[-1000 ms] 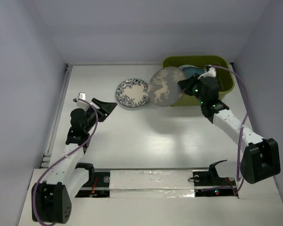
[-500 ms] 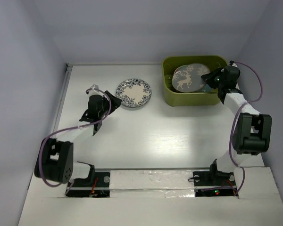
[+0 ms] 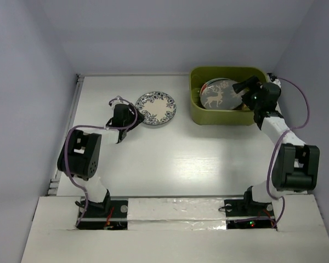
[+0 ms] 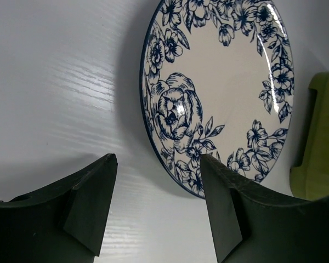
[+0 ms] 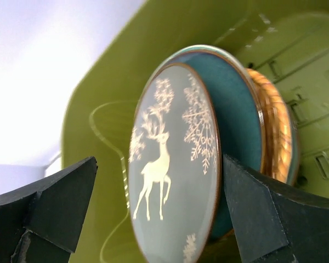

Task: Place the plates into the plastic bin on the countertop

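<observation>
The grey deer plate (image 3: 219, 94) stands on edge inside the olive plastic bin (image 3: 197, 112), leaning on a dark teal plate (image 5: 236, 104) and an orange plate (image 5: 275, 131). My right gripper (image 3: 242, 87) is open around the deer plate (image 5: 172, 164); its left finger stands well clear of the plate and its right finger is close to the rim. A white plate with blue flowers (image 3: 155, 108) lies flat on the countertop (image 3: 181, 159). My left gripper (image 3: 132, 116) is open at that plate's left rim (image 4: 219, 82), with one finger (image 4: 219, 208) over the near edge.
The bin sits at the back right, close to the right wall. A strip of silver tape (image 3: 175, 211) runs along the near edge between the arm bases. The bin's corner (image 4: 321, 137) shows just past the floral plate in the left wrist view.
My right gripper carried the deer plate into the bin and opened, leaving it leaning on the other plates. My left arm swung in to the floral plate's left rim.
</observation>
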`<action>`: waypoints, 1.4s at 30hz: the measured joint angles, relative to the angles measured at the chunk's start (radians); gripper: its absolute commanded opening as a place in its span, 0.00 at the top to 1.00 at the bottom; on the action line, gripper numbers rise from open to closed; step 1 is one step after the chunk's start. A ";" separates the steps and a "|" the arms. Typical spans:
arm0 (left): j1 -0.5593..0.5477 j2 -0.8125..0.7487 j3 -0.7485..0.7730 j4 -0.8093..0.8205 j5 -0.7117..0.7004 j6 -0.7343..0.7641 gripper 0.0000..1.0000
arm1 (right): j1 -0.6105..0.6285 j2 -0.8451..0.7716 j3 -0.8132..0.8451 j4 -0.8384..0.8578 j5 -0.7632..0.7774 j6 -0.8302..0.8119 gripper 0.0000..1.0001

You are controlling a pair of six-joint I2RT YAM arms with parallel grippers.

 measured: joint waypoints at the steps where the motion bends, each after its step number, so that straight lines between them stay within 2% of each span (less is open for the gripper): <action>1: 0.000 0.025 0.010 0.009 0.005 -0.003 0.43 | 0.000 -0.035 -0.039 0.021 0.008 0.005 0.00; 5: 0.000 0.097 0.030 0.056 0.031 -0.029 0.49 | 0.000 -0.169 -0.157 0.040 0.016 0.017 0.00; 11: 0.000 0.142 0.052 0.097 0.040 -0.072 0.57 | 0.000 -0.276 -0.218 0.017 0.026 0.004 0.00; 14: 0.000 0.161 0.057 0.116 0.042 -0.095 0.67 | -0.002 -0.234 -0.178 -0.015 0.032 -0.029 0.00; 16: 0.000 0.180 0.062 0.136 0.042 -0.112 0.78 | -0.002 -0.175 -0.118 -0.053 0.039 -0.051 0.00; 22: 0.001 0.213 0.064 0.185 0.040 -0.161 1.00 | -0.002 -0.039 0.061 -0.180 0.106 -0.128 0.00; 31: 0.000 0.177 -0.012 0.251 0.028 -0.195 1.00 | -0.002 0.011 0.172 -0.264 0.227 -0.219 0.02; 34: 0.000 0.105 -0.066 0.257 0.024 -0.191 1.00 | -0.002 -0.031 0.100 -0.237 0.225 -0.209 0.10; 37: 0.001 0.018 -0.109 0.257 0.018 -0.181 1.00 | 0.009 -0.167 -0.005 -0.214 0.150 -0.188 0.17; 40: 0.000 -0.090 -0.153 0.246 0.019 -0.150 1.00 | 0.091 -0.309 -0.047 -0.162 0.097 -0.184 0.48; 41: -0.001 -0.132 -0.173 0.232 0.019 -0.139 1.00 | 0.146 -0.359 -0.068 -0.127 0.088 -0.182 0.82; 42: -0.001 -0.171 -0.192 0.221 0.018 -0.133 1.00 | 0.205 -0.404 -0.097 -0.086 0.073 -0.179 0.93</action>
